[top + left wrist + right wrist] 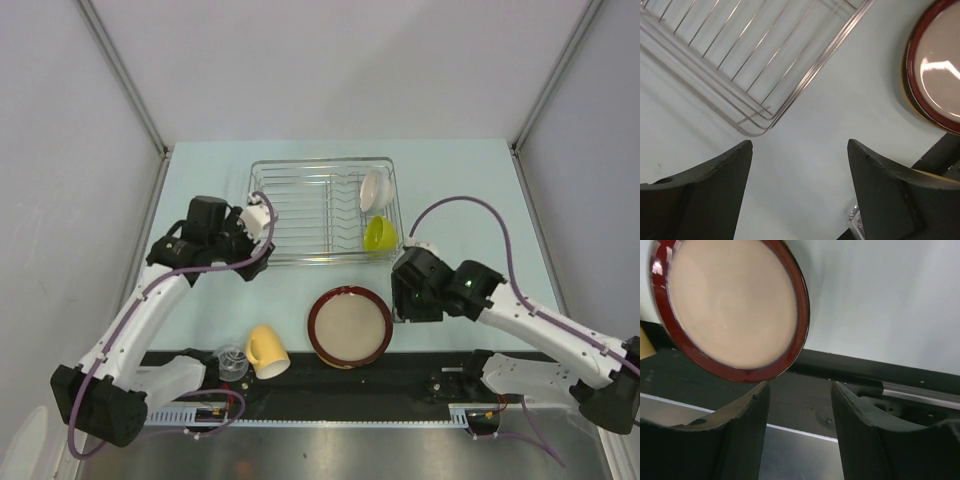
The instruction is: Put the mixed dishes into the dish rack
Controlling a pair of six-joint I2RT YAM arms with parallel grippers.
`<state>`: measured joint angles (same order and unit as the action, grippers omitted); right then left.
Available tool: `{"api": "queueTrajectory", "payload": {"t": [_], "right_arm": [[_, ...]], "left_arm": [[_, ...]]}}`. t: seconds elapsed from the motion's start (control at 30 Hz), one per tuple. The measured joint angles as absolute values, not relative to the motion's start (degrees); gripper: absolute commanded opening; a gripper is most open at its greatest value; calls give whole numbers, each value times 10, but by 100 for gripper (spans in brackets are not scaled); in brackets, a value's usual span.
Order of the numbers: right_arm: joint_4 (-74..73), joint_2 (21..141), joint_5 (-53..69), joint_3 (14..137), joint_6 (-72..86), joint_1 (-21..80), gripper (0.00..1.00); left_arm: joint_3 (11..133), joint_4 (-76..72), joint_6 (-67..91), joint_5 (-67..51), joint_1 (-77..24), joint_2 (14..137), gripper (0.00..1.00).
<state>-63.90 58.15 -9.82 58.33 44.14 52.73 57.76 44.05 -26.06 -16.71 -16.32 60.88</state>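
Top external view: the left arm bends forward from its base to the near-left corner of the dish rack. The right arm folds inward, its wrist just right of the red-rimmed beige plate, which lies flat on the table in front of the rack. This view shows the white bowl and lime-green bowl on edge at the rack's right end, and the yellow mug on its side beside the small clear glass. Left wrist view: the left gripper hangs over bare table by the rack's corner, fingers spread, holding nothing. Right wrist view: the right gripper is likewise parted and empty, the plate's rim just beyond its left finger.
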Motion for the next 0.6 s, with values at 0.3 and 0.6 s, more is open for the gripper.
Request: {"api": "queueTrajectory", "payload": {"t": [0.3,0.6], "right_arm": [[-476,562,31,402,454,470,52],[-365,572,124,339,452,394,47]], "left_arm": [[542,432,-287,-130,-289,627,82],[483,403,-320,-91,-400,686,81]]}}
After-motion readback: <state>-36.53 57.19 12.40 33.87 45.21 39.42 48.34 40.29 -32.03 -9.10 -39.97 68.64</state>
